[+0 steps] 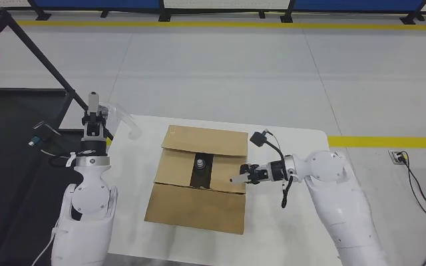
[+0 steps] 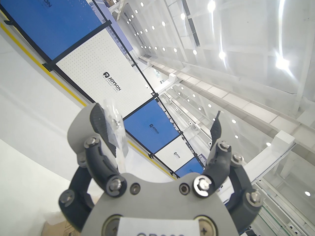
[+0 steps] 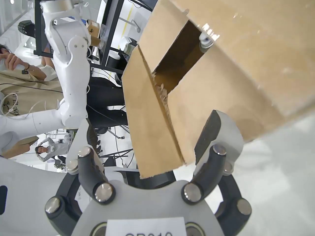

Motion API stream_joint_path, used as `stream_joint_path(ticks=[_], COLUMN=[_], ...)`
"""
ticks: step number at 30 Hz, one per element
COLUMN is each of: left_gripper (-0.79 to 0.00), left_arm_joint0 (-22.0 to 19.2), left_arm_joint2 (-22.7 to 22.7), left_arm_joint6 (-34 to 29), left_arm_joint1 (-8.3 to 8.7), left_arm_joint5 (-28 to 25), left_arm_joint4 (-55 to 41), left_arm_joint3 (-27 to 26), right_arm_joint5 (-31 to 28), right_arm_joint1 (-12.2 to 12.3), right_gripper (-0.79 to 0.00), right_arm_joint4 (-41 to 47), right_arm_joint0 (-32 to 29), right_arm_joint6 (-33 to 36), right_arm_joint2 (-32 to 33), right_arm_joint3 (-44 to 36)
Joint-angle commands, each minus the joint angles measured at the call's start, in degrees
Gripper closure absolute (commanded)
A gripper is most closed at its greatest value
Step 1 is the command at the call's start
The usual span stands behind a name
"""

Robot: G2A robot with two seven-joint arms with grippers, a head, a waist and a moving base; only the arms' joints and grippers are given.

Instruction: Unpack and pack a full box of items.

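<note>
From my station, the cardboard box sits in the middle of the white table, turned slightly off square to the table's edges. Its far flap lies close to the table's far edge, so there is little room behind the box. There is a wide stretch of bare table on the box's right and a narrower strip on its left.

The two side flaps are folded in but do not meet. Between the two side flaps I see a dark narrow slot, its long axis running from the box's near side to its far side. A small white part shows at the far end of the slot, and I also see it in the right wrist view.

The right gripper is at the box's right edge, lying level and pointing toward the slot. Its fingers are apart and straddle the edge of the right-hand flap. I can't tell whether either pad touches the cardboard.

The left gripper is well clear of the box on its left, raised and pointing upward. Its fingers are spread wide. A clear plastic bag clings to one pad, and in the top view it hangs out toward the box side.
</note>
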Motion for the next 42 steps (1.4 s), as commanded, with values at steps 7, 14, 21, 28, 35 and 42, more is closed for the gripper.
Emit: stream_joint_path(ticks=[7,14,21,28,35,42], left_gripper=[-0.785,-0.785,-0.785,-0.785,-0.785,-0.785], left_arm_joint0=[-1.39,-1.6,-1.18,-0.91,-0.27,0.93], left_arm_joint2=[0.49,-0.14,-0.85,-1.27,-1.62,-2.56], left_arm_joint6=[0.0,0.38,0.24,-0.14,-0.18,0.33], left_arm_joint1=[-0.06,0.01,0.12,0.21,0.27,0.34], left_arm_joint5=[-0.18,-0.3,-0.07,0.05,-0.14,-0.33], left_arm_joint4=[0.22,0.42,0.65,0.87,0.66,0.19], left_arm_joint3=[1.46,2.0,1.43,0.86,0.42,-0.54], right_arm_joint5=[1.81,2.01,1.24,-2.61,-5.64,-6.23], right_arm_joint1=[4.22,5.27,5.08,5.83,8.44,9.33], right_gripper=[-0.785,-0.785,-0.785,-0.785,-0.785,-0.785], right_arm_joint4=[0.15,-1.55,-0.01,4.79,14.57,23.36], right_arm_joint0=[-19.12,-20.91,-16.2,-14.62,-14.4,-9.26], right_arm_joint6=[1.78,0.66,0.49,-2.63,-5.66,-6.26], right_arm_joint2=[7.85,4.78,-1.9,-6.71,-7.21,-9.42], right_arm_joint3=[-19.56,-15.02,-6.55,-7.18,-10.39,-7.99])
